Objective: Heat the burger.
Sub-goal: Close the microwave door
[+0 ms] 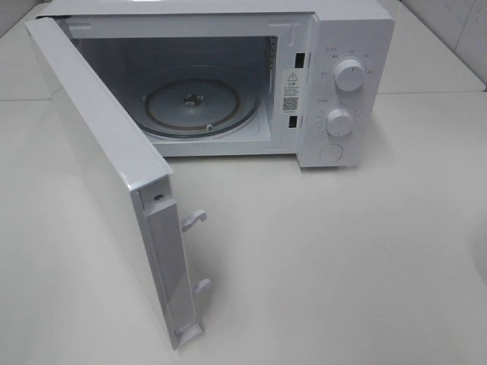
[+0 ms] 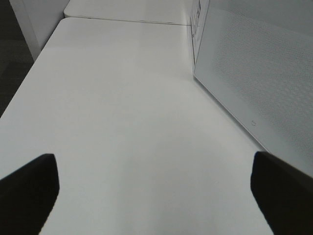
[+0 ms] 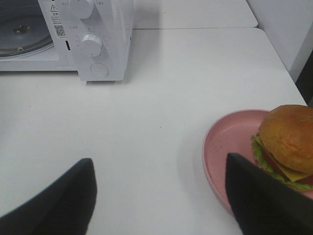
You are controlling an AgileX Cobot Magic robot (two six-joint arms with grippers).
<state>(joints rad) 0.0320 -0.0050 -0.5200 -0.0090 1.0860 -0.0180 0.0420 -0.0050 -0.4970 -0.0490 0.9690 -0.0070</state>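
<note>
The burger [image 3: 288, 137], with a tan-brown bun, green lettuce and red and yellow layers, sits on a pink plate [image 3: 225, 142] and shows only in the right wrist view. My right gripper [image 3: 159, 196] stands open over the table. One dark finger [image 3: 264, 196] overlaps the plate's near rim, just short of the burger, and the other finger is well off to the side. My left gripper [image 2: 154, 191] is open and empty above bare table beside the microwave door [image 2: 259, 73]. Neither gripper shows in the exterior high view.
The white microwave [image 1: 350, 46] stands at the back with its door [image 1: 99, 167] swung wide open towards the front left. Its glass turntable [image 1: 202, 103] is bare. Two dials [image 1: 350, 74] are on its right panel. The microwave [image 3: 110, 29] lies beyond the plate across white table.
</note>
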